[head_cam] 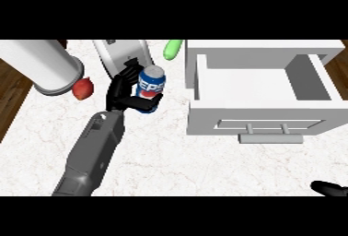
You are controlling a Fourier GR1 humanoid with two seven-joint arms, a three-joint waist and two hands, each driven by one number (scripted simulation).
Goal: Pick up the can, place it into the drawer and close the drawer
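My left hand [129, 94] grips the Pepsi can [152, 83]; swinging toward the open drawer [262, 83], it may hit the drawer's wall and slip.

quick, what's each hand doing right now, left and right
Left hand: closed around the can.
Right hand: only a bit shows at the lower right edge; cannot be told.

left hand [129, 94]: fingers curled, arm extended | right hand [331, 188]: at lower-right edge
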